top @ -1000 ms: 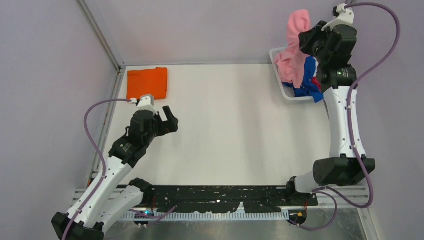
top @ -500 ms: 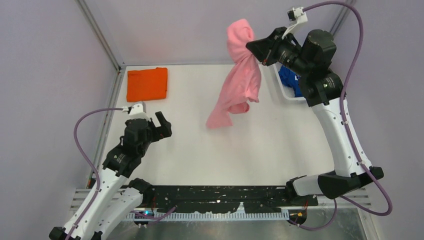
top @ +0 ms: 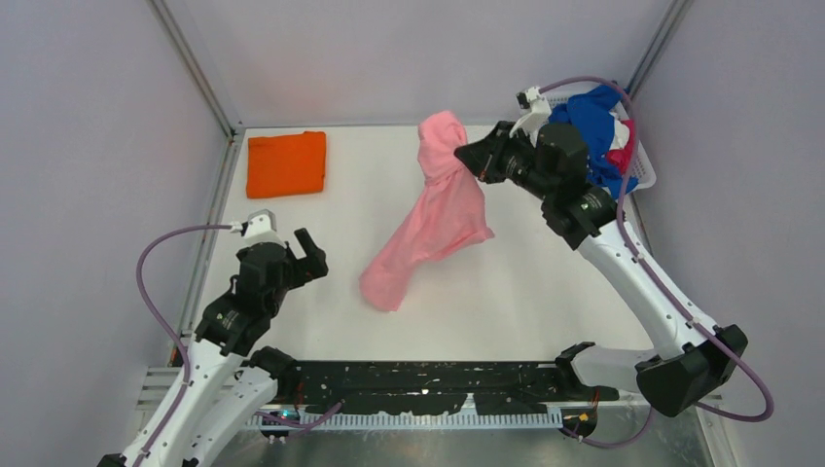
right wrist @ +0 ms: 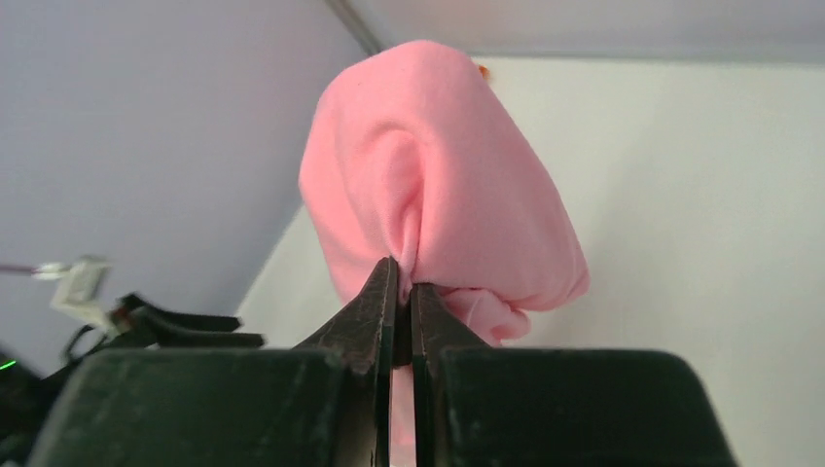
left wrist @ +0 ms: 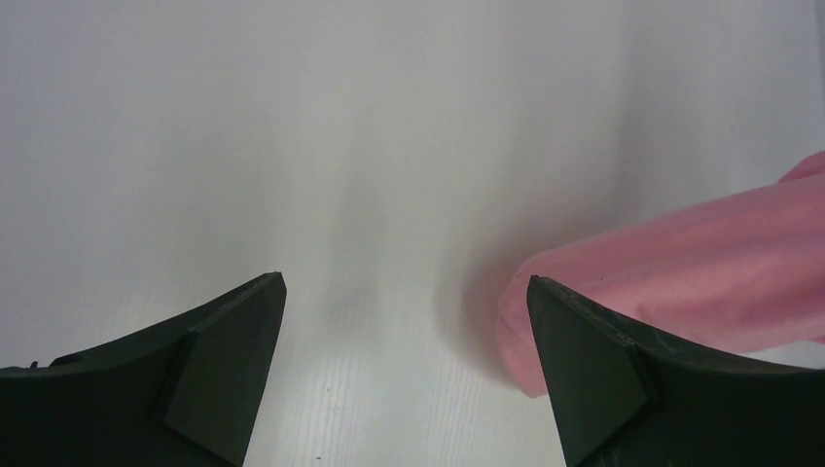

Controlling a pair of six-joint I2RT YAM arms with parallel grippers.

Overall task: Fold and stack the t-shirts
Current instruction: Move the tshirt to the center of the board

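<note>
While right fingers (right wrist: 375, 311) pinch pink tee (top: 438, 209) | left fingers (left wrist: 224, 350) spread | orange tee (top: 286, 163): top view, sliver in right wrist view

No text, label, brand, number or sign can be read in any view. The pink t-shirt (top: 438, 219) and the folded orange t-shirt (top: 286, 163) are plain cloth with no print showing.

One pink t-shirt (top: 438, 219), one orange t-shirt (top: 286, 163), one basket (top: 645, 170), two arms (top: 219, 326) (top: 632, 277)
</note>
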